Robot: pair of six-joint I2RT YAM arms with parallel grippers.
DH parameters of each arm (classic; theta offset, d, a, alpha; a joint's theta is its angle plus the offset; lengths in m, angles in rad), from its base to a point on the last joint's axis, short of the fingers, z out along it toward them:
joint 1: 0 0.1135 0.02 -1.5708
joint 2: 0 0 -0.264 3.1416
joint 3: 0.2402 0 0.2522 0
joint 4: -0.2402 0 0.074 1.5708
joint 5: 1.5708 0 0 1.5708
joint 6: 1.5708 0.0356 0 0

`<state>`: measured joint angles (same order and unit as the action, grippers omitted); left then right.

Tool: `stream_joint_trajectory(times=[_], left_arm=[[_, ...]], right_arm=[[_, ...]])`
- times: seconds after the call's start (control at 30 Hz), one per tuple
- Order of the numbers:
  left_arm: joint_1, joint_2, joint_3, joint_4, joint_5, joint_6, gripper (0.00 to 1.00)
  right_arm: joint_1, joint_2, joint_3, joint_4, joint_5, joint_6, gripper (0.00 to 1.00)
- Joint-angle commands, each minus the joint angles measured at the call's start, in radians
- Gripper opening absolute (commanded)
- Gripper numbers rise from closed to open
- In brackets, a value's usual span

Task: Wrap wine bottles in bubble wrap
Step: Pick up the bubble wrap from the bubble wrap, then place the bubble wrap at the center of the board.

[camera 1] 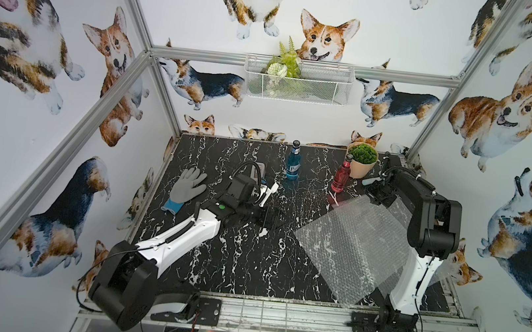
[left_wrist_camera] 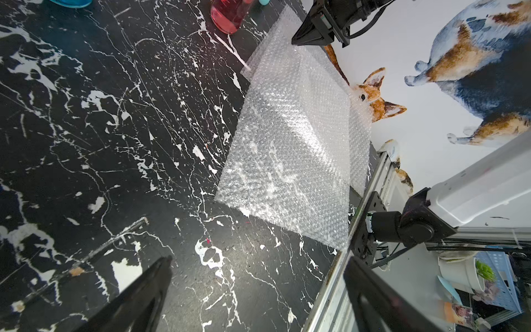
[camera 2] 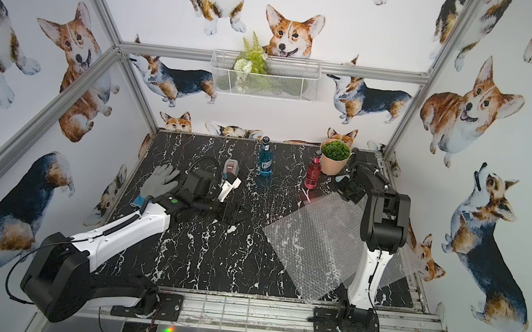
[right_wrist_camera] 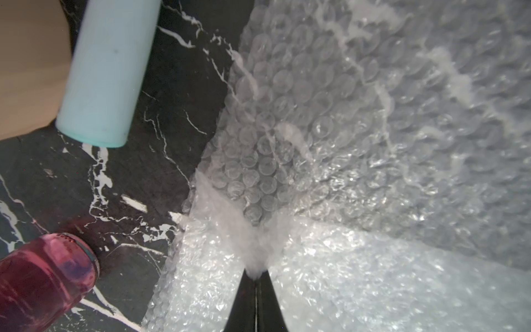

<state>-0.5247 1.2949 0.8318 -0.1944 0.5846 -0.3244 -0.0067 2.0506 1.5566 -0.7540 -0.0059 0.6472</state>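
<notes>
Left to right, as I see it from my remote station: a grey glove (camera 1: 188, 186) lies flat on the black marble table (camera 1: 239, 260). My left gripper (left_wrist_camera: 258, 260) hangs over bare tabletop with its jaws spread wide, holding nothing. The blue bottle (camera 1: 293, 163) and the red-pink bottle (camera 1: 340, 177) stand upright near the back edge, apart from each other. The bubble wrap (camera 1: 351, 246), two overlapping sheets, lies on the table's right part. My right gripper (right_wrist_camera: 255, 273) is pinched tight on the wrap's far edge, near the red-pink bottle.
</notes>
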Motion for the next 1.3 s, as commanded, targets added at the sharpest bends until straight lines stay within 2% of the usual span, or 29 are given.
stream_joint_trajectory(times=[0.0,0.13,0.23,0.43,0.53,0.63,0.8,0.9,1.07,1.1,1.27], left_arm=[[-0.002,-0.010,0.010,-0.021,-0.007,0.014,0.97],[0.001,-0.035,0.059,-0.115,-0.056,0.068,0.97],[0.030,-0.068,0.075,-0.180,-0.089,0.099,0.97],[0.166,-0.150,0.062,-0.235,-0.052,0.105,0.97],[0.227,-0.181,0.057,-0.261,-0.031,0.111,0.97],[0.296,-0.218,0.047,-0.287,-0.012,0.110,0.97],[0.374,-0.276,0.044,-0.347,-0.004,0.133,0.98],[0.416,-0.318,0.032,-0.368,-0.001,0.133,0.98],[0.432,-0.340,0.030,-0.388,0.007,0.127,0.98],[0.432,-0.346,-0.006,-0.396,0.008,0.125,0.98],[0.434,-0.349,-0.012,-0.406,0.011,0.131,0.98]], right_arm=[[0.009,-0.041,-0.021,0.010,0.005,-0.024,0.00],[0.027,-0.168,-0.099,0.051,-0.012,-0.075,0.00],[0.082,-0.303,-0.198,0.102,-0.006,-0.147,0.00],[0.267,-0.565,-0.407,0.246,-0.016,-0.219,0.00],[0.401,-0.620,-0.416,0.285,0.035,-0.242,0.00],[0.519,-0.561,-0.332,0.311,0.059,-0.248,0.00],[0.600,-0.426,-0.142,0.361,0.010,-0.261,0.00],[0.640,-0.301,0.006,0.314,-0.009,-0.273,0.00],[0.688,-0.123,0.135,0.256,-0.042,-0.251,0.00],[0.698,-0.084,0.158,0.240,-0.062,-0.251,0.00],[0.730,0.009,0.201,0.252,-0.075,-0.231,0.00]])
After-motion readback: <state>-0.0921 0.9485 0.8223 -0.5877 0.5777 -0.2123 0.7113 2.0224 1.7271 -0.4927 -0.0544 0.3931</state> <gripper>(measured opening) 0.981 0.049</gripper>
